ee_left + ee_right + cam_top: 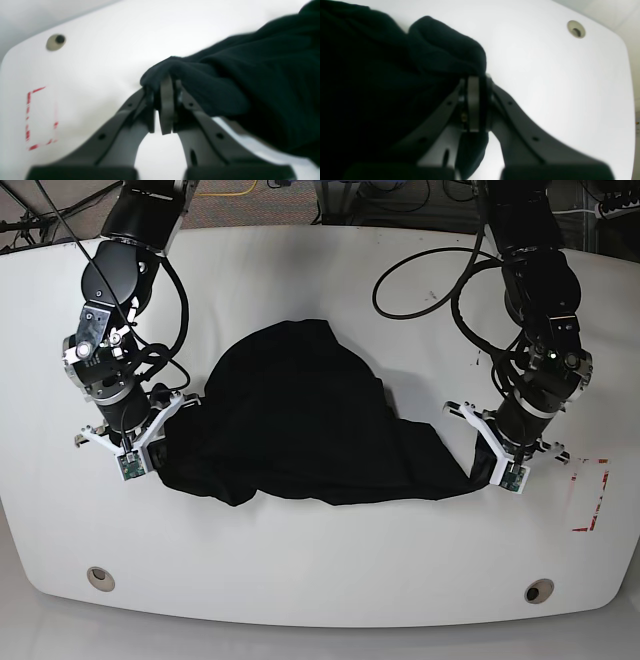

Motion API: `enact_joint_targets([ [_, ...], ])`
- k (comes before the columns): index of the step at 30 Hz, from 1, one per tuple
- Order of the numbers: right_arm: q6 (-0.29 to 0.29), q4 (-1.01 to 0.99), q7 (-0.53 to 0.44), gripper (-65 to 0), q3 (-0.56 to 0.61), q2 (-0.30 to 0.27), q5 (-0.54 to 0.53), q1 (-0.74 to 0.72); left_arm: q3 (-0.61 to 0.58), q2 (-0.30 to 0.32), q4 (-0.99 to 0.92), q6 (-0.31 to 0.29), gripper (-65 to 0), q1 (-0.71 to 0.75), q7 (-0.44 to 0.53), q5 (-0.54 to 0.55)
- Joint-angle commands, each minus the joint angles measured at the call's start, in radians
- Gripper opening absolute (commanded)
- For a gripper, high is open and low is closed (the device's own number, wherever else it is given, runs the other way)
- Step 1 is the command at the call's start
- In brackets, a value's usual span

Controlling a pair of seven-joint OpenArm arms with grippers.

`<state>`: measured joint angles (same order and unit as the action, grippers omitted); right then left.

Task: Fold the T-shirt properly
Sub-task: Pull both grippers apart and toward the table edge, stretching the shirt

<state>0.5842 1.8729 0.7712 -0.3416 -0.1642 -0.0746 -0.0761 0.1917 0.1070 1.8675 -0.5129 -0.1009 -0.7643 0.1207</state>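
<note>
A plain black, soft cloth T-shirt (310,420) lies bunched in the middle of a white, rounded-corner table (320,570), seen from above in the base view. The cloth forms a rumpled mound, peaked toward the upper middle of the frame and spreading wide along its lower edge, which stretches between the two arms.

At the left of the base view, the right gripper (160,412), on a black arm with white brackets, meets the shirt's left end. In the right wrist view, the right gripper (476,82) sits at frame centre with its dark grey jaws pressed together on a fold of the T-shirt (382,82), which fills the left half of that frame; a small flap of cloth also hangs below the pads.

At the right of the base view, the left gripper (480,465) meets the shirt's right end. In the left wrist view, the left gripper (165,85) is clamped on a bunched corner of the T-shirt (250,82), which trails off to the upper right, lifted clear of the table there.

A red dashed rectangle marking (590,495) lies on the table at the lower right of the base view, apart from the shirt. Two round grommet holes (99,578) sit near the table's lower edge.
</note>
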Motion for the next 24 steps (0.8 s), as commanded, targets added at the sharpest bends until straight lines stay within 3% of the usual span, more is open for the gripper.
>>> enact_joint_targets([
  [1,-0.006,0.021,-0.028,-65.0,-0.005,-0.018,-0.008,-0.044,0.011,0.019,0.038,0.004,-65.0,-0.048,0.023,0.014],
  [13,0.001,-0.024,-0.005,-65.0,-0.011,-0.045,-0.007,-0.203,0.051,0.044,0.064,-0.010,-65.0,-0.259,-0.103,0.039],
  [24,0.007,-0.097,0.036,-65.0,-0.010,-0.085,-0.013,-0.339,0.082,0.057,0.090,-0.015,-65.0,-0.372,-0.139,0.036],
])
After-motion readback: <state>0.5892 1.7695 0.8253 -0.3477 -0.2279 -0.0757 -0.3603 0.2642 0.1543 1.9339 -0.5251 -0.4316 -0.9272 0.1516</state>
